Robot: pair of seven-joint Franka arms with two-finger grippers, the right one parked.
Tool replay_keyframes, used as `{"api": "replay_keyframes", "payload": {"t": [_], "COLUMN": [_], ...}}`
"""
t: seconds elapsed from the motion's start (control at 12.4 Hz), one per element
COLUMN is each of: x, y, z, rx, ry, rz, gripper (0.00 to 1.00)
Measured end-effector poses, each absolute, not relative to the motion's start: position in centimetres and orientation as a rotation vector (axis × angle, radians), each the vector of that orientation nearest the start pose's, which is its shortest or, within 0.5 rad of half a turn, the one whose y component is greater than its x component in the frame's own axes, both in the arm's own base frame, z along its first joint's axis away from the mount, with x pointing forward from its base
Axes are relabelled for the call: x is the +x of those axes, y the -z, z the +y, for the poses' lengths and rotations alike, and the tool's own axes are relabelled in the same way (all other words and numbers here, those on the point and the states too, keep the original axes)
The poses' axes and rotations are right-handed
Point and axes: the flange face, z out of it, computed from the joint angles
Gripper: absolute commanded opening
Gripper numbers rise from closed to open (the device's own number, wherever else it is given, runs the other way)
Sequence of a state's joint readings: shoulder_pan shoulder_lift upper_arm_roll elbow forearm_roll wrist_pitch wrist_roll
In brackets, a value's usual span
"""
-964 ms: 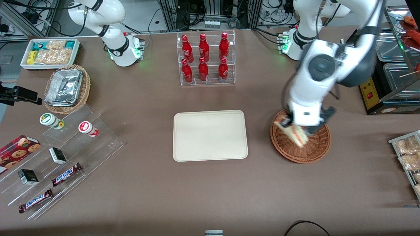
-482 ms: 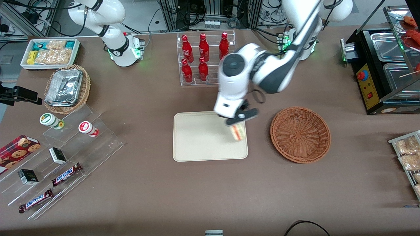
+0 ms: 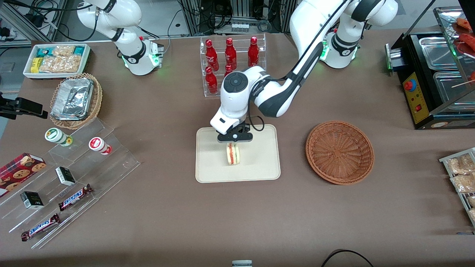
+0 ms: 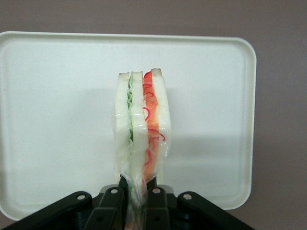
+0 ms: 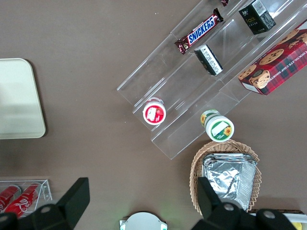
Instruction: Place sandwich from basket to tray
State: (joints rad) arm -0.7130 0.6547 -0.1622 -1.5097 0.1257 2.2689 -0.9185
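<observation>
The sandwich point(image 3: 233, 153) is pinched edge-up in the claw point(image 3: 234, 140) above the middle of the tray point(image 3: 211, 167), while the basket point(image 3: 339, 152) is seen at 3 o'clock on the surface point(image 3: 237, 215).

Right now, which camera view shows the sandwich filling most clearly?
The left wrist view: the sandwich shows its green and red layers edge-on, pinched by the gripper above the tray. The front view shows it only small, under the gripper. The right wrist view shows only a tray corner, no sandwich.
</observation>
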Motion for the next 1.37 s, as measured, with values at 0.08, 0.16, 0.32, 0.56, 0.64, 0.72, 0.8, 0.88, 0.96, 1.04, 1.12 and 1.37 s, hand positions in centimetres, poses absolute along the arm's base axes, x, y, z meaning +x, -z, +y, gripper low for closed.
{"api": "replay_keyframes", "payload": {"t": [0.08, 0.16, 0.32, 0.56, 0.64, 0.72, 0.8, 0.88, 0.96, 1.04, 1.12, 1.37], "x": [48.0, 47.9, 47.8, 47.7, 47.8, 47.7, 47.8, 48.1, 48.4, 48.8, 49.2, 50.7], "y": [-28.7, -27.9, -25.8, -24.0, -24.1, -24.2, -24.4, -25.1, -26.3, -27.9, -29.9, -36.1], "z": [-53.8, -53.8, -53.7, -53.7, -53.7, -53.8, -54.0, -54.1, -54.2, -54.2, -54.1, -51.6], "rx": [-3.219, -3.211, -3.193, -3.185, -3.188, -3.189, -3.193, -3.202, -3.214, -3.226, -3.239, -3.244], "ry": [0.109, 0.095, 0.059, 0.028, 0.031, 0.033, 0.038, 0.054, 0.078, 0.105, 0.130, 0.140], "rz": [0.020, 0.036, 0.042, 0.035, 0.035, 0.037, 0.037, 0.035, 0.030, 0.024, 0.009, -0.078], "gripper": [0.00, 0.00, 0.00, 1.00, 1.00, 1.00, 1.00, 1.00, 1.00, 1.00, 1.00, 1.00]}}
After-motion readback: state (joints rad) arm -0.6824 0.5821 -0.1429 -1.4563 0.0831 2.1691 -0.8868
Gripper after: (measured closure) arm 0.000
